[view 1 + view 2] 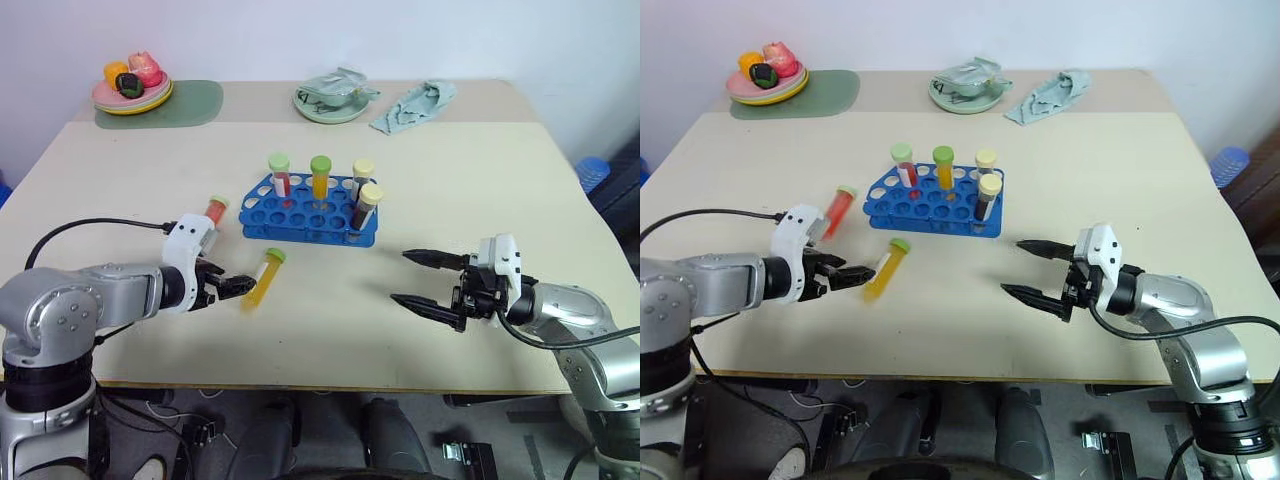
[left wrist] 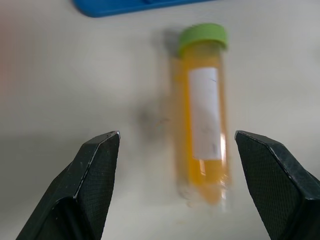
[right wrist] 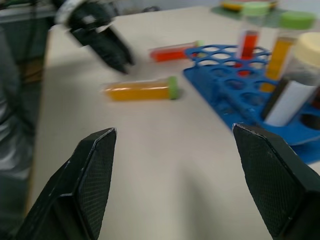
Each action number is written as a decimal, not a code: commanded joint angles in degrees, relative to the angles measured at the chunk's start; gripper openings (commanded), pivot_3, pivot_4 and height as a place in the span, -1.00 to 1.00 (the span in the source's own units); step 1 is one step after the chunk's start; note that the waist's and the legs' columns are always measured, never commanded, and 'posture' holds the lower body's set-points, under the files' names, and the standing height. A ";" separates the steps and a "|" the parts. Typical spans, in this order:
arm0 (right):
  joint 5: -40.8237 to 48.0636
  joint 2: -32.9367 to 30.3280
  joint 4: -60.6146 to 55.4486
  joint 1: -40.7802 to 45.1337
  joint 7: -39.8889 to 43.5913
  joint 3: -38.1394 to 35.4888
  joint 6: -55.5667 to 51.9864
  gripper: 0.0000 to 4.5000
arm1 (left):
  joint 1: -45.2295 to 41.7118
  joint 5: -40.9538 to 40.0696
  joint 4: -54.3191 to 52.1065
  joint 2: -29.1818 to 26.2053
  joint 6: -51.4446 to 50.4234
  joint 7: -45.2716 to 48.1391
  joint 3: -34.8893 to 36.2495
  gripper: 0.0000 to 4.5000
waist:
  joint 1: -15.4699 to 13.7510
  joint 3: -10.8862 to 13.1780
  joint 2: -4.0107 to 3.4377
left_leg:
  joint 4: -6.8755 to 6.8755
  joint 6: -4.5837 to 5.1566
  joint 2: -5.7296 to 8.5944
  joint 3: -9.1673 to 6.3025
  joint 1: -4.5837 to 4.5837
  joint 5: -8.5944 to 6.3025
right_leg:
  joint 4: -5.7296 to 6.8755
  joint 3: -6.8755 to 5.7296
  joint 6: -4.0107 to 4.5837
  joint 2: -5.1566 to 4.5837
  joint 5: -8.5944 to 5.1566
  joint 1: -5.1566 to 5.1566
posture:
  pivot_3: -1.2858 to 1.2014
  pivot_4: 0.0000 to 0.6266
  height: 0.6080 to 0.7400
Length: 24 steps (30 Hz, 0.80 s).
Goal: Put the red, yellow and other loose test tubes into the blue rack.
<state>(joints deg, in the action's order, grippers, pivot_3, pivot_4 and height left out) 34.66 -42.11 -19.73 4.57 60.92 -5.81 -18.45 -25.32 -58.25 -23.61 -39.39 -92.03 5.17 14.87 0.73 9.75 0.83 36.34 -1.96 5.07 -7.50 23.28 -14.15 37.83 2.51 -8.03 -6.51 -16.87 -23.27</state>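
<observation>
The left pincer (image 1: 232, 287) is hovering with its fingers spread apart and empty, lined up over the yellow tube (image 1: 263, 277) — this one is lying flat on the surface (image 1: 450, 180), just in front of the blue rack (image 1: 310, 211) and towards the front-left corner, its green cap pointing at the rack. The red tube (image 1: 838, 207) is also lying loose, just off the rack's left end. The right pincer (image 1: 1036, 272) is waiting well clear near the front-right edge, fingers wide apart and holding nothing.

Here is the risk: the yellow tube is round and smooth, so if one finger is touching down before the other, the tube is likely rolling away across the surface — or skidding into the red one. A grip too close to the rounded bottom end could be letting it pivot and slip on the lift.

As for looks, the yellow tube is showing clear plastic full of orange-yellow liquid, with a white label along its side. Four tubes are already standing upright in the rack's holes: red and orange ones with green caps, and two with cream caps.
</observation>
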 commanded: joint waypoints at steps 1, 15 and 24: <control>1.89 -1.57 -1.29 0.96 2.73 -1.05 -0.53 0.68 | -4.49 -6.75 3.84 -1.66 -0.47 -6.05 -0.08 0.67 | 0.03 0.00 0.00 | -0.01 0.00 -0.01 0.00 0.00 0.00 | 0.00 0.00 0.00 0.00 0.00 -0.01 | 0.03 -0.52 1.00; -1.14 -5.69 0.07 -0.56 9.17 -0.88 0.43 0.68 | -24.05 -33.75 30.68 -1.39 -0.27 -35.21 -14.94 0.67 | -0.08 0.01 0.08 | 0.16 -0.21 0.02 -0.01 0.05 0.11 | 0.06 0.00 -0.01 -0.02 0.00 -0.04 | 0.03 -0.52 1.00; -2.93 -5.14 0.88 -1.58 8.27 -1.19 2.64 0.68 | -27.68 -39.96 35.78 -0.39 1.83 -43.22 -22.10 0.67 | -0.08 0.01 0.09 | 0.26 -0.26 0.02 0.02 0.09 0.15 | 0.16 0.04 -0.02 -0.01 0.00 -0.10 | 0.03 -0.52 1.00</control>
<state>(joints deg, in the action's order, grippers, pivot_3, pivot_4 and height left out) 31.67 -47.54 -18.35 2.64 69.41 -5.89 -16.94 -51.16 -97.02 11.70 -39.94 -91.27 -36.30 -6.51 0.64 9.76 0.92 36.65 -2.22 5.10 -7.48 23.39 -14.00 37.99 2.55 -8.05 -6.52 -16.87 -23.36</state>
